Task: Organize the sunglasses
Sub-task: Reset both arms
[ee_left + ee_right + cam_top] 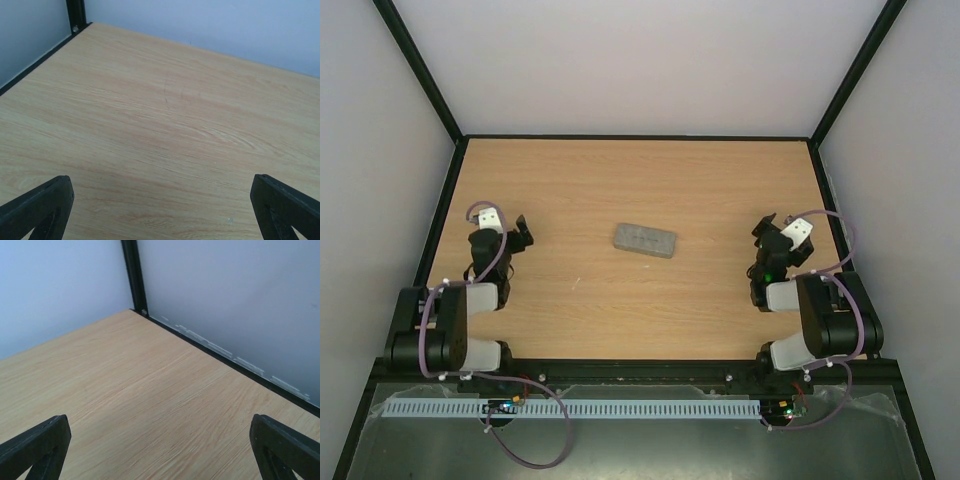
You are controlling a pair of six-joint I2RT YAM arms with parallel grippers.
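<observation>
The wood-grain tabletop [620, 320] fills the middle of the overhead view, closed in on three sides by pale walls [640, 60] that meet it along a black frame [640, 137]. The left arm [470, 297] is folded up near the near-left corner and the right arm [815, 300] near the near-right corner, each wrist reaching a short way toward the far edge and staying close to its own side edge. A closed grey case [645, 239] lies flat and slightly askew about midway between the two side edges, between the two arms and well apart from both. The left fingers [40, 207] are spread wide, one black tip at each lower corner of the left wrist view, with only bare wood between them and the far-left corner beyond. The right fingers [282, 450] are spread just as wide, holding nothing, over bare wood that runs toward the far-right corner and the right edge. The sunglasses cannot be made out in any view: they are not between either pair of fingers or on the open wood, and whether they sit inside the shut case cannot be told.
</observation>
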